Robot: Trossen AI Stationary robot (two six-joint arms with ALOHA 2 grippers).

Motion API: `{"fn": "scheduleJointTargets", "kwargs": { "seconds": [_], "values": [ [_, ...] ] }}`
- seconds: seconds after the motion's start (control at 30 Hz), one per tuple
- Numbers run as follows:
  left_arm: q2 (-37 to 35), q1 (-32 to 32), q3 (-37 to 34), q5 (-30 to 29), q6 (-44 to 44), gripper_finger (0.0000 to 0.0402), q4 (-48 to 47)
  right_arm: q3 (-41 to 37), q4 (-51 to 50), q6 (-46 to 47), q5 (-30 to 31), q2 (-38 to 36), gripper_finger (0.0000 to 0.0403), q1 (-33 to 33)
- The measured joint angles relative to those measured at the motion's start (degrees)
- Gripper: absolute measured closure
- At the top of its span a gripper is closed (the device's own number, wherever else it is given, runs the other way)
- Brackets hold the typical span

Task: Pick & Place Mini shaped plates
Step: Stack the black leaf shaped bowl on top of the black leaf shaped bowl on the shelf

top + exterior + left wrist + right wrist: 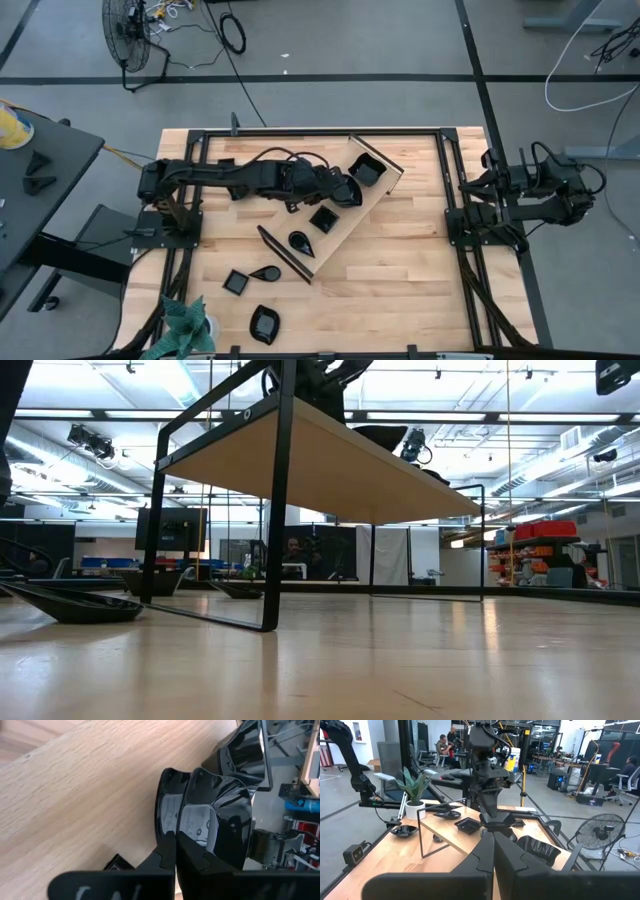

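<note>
Left hand (345, 190) is over the tray (385, 190), near its upper end, fingers together and clamped on a plate (210, 827) by its rim. In the left wrist view the fingers pinch the near edge and the dish hangs out ahead of the hand, just above the wood. A second plate (366, 170) sits just beyond it at the tray's black end, so close we can't tell whether the two touch.

Right hand (494, 845) is parked at the right table edge, fingers together, holding nothing.

Other plates: two more on the tray, a square one (322, 219) and a teardrop (300, 241), lower down its length. Three on the table (420, 290) below-left of the tray: a square (236, 281), a teardrop (268, 272) and a rounded one (264, 323) near the plant (183, 325).

Key relation: the tray's long axis runs diagonally, upper right to lower left, and the held plate is at the upper end next to its neighbour. We judge this a placement step. The free spot lies between the end plate and the square one, so any shift should go down the axis. The left arm is far nearer everything.
</note>
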Motion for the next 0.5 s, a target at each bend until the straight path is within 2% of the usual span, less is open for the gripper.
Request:
{"fn": "scheduleJointTargets", "kwargs": {
  "seconds": [0.5],
  "values": [
    [0.67, 0.69, 0.02, -0.04, -1.00, 0.0399, 2.77, -0.02, 0.05, 0.00, 0.00, 0.00, 0.0392, 0.01]
  ]
}}
